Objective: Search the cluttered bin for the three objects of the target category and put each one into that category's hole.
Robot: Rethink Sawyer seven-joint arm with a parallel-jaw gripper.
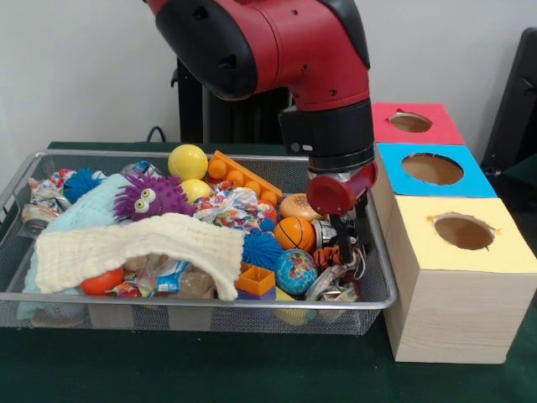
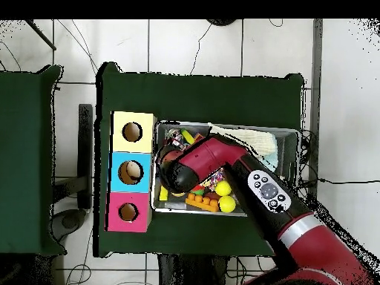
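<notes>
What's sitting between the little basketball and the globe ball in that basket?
In the front view the basketball sits just above the globe ball; they nearly touch, and nothing lies between them. A spiky blue ball sits beside both.

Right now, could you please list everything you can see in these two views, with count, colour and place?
Wire bin: one, grey, on the table.
Boxes with holes: three, yellow, blue, red, beside the bin.
Plain balls: two, yellow, at the bin's far side.
Basketball: one, orange, near the gripper.
Furry monster: one, purple, mid-bin.
Knitted cloth: one, cream, draped over toys.
Tables: two, green.
Gripper: one, black, lowered into the bin.
</notes>
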